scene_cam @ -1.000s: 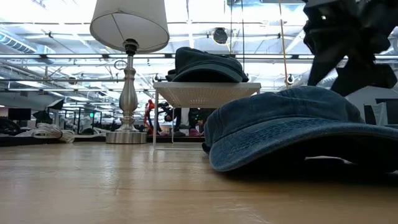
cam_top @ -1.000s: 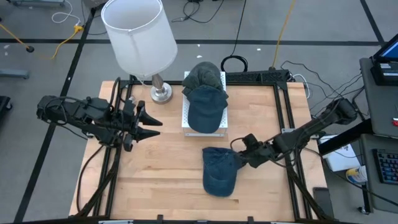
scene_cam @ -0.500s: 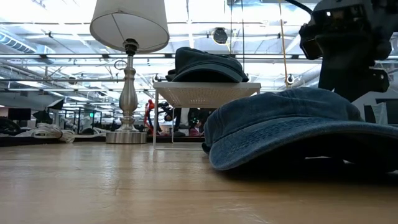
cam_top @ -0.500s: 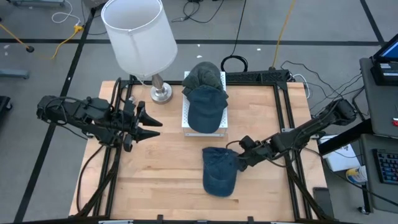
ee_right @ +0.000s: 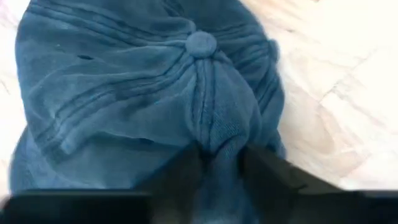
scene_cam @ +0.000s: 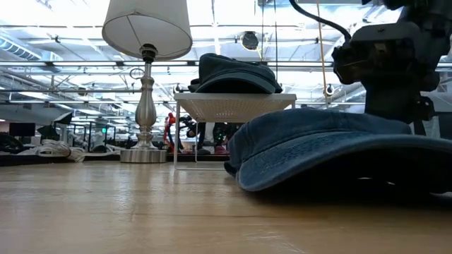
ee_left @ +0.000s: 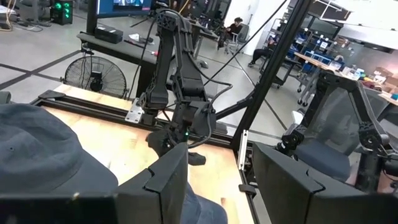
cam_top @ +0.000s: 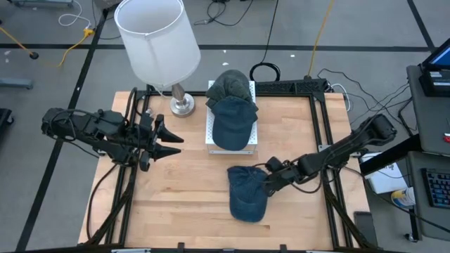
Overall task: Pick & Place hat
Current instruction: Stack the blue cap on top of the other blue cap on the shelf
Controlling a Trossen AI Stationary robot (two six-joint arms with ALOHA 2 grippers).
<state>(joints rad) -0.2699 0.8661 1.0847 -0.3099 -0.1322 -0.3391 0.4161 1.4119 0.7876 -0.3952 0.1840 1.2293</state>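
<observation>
A soft blue denim cap [cam_top: 246, 194] lies on the light wooden table [cam_top: 176, 211], near the front and a bit toward the right side. In the low view the same cap [scene_cam: 332, 148] sits flat on the wood with its brim pointing out.

The right gripper [cam_top: 266, 184] is down low at the right edge of the cap. In the right wrist view its two dark fingers [ee_right: 180, 168] pinch a fold of the blue cloth between them, just under the round button on top of the cap [ee_right: 155, 87]. So this gripper is squeezing the cap.

The left gripper [cam_top: 171, 145] hangs over the left side of the table, well apart from the cap. Its two pointed fingers [cam_top: 169, 137] are spread apart and hold nothing.

Behind the cap stands a small white mesh rack [cam_top: 211, 133]. Two more caps [cam_top: 232, 105] lie on it, a dark green one at the back and a blue one in front. Just beside the rack is a lamp with a white shade [cam_top: 156, 39] and a shiny metal base [cam_top: 182, 105]
</observation>
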